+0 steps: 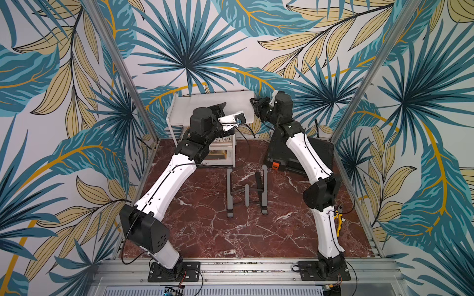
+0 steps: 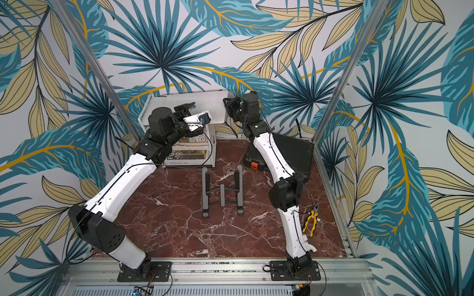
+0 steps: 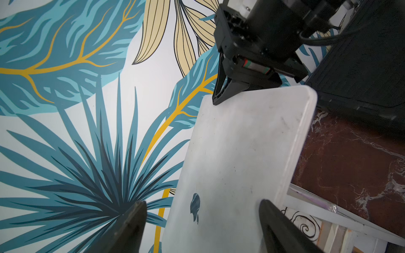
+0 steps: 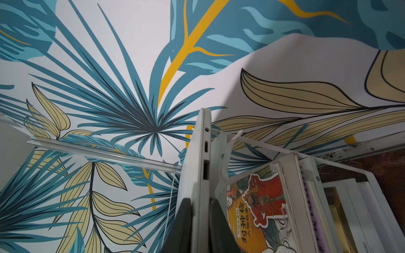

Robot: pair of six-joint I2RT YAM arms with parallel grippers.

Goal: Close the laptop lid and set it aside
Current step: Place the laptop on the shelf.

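Note:
The silver laptop (image 1: 236, 102) (image 2: 213, 102) is closed and lies flat over the top of the white shelf unit at the back. Its lid (image 3: 241, 142) faces up and shows the dark apple logo (image 3: 195, 208). My right gripper (image 1: 255, 102) (image 4: 200, 201) is shut on the laptop's right edge (image 4: 198, 153), near the ports. It also shows in the left wrist view as the right gripper (image 3: 221, 96) at the laptop's corner. My left gripper (image 1: 218, 106) (image 3: 202, 203) hovers open just above the lid, with its fingers either side of the logo. I cannot tell whether the laptop rests fully on the shelf.
The white shelf unit (image 1: 223, 159) holds books (image 4: 258, 208). A grey folding stand (image 1: 246, 189) lies mid-table. A black case with an orange latch (image 1: 318, 153) stands at the back right. Yellow pliers (image 2: 311, 220) lie by the right arm. Patterned walls enclose the table on three sides.

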